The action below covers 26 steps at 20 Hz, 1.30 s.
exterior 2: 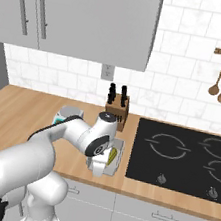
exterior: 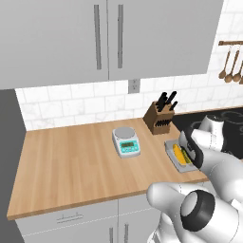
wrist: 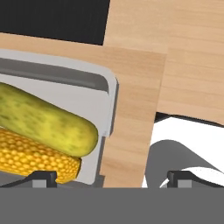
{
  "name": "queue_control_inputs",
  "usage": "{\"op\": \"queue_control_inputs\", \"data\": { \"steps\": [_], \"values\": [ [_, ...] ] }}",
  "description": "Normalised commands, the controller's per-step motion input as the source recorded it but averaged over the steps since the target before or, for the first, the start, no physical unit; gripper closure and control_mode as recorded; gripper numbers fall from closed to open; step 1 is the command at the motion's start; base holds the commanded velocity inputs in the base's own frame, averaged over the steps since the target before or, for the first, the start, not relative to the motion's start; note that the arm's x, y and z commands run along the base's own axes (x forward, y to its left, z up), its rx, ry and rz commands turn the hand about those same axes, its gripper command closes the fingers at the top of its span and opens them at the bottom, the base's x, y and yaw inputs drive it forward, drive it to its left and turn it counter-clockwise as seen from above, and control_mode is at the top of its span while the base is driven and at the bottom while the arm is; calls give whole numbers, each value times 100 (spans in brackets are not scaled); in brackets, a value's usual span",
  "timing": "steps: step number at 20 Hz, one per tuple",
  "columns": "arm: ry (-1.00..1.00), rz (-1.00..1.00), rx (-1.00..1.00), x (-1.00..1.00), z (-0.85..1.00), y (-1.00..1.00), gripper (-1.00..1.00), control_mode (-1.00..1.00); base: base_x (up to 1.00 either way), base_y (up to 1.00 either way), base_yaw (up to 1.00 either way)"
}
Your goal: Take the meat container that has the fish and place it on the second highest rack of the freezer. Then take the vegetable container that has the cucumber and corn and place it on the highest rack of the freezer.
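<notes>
Hovering low over a wooden counter (exterior: 71, 156), the robot's gripper (wrist: 111, 177) hung with its jaws spread fully wide and holding nothing. Just below sat the grey vegetable container (wrist: 107, 113), with a cucumber (wrist: 43, 120) and a corn cob (wrist: 35, 159) lying side by side in it. One fingertip (wrist: 41, 177) stood over the tray and the other beyond its rim, probably so the jaws could close on that wall. The tray rested near the counter's front edge, between a kitchen scale (exterior: 126, 141) and the black cooktop (exterior 2: 185, 160).
</notes>
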Motion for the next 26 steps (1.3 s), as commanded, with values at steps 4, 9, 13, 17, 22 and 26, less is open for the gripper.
{"op": "queue_control_inputs", "data": {
  "steps": [4,9,13,17,22,26],
  "values": [
    [0,0,0,0,-1,0,-100,-100,0,0,0],
    [2,0,0,0,-8,0,-100,-100,0,0,0],
    [0,0,0,8,-12,0,-100,-100,0,0,0],
    [1,0,0,4,-23,0,-100,-100,0,0,0],
    [1,0,0,1,-14,0,-100,-100,0,0,0],
    [0,0,0,3,-5,0,-100,-100,0,0,0]
  ]
}}
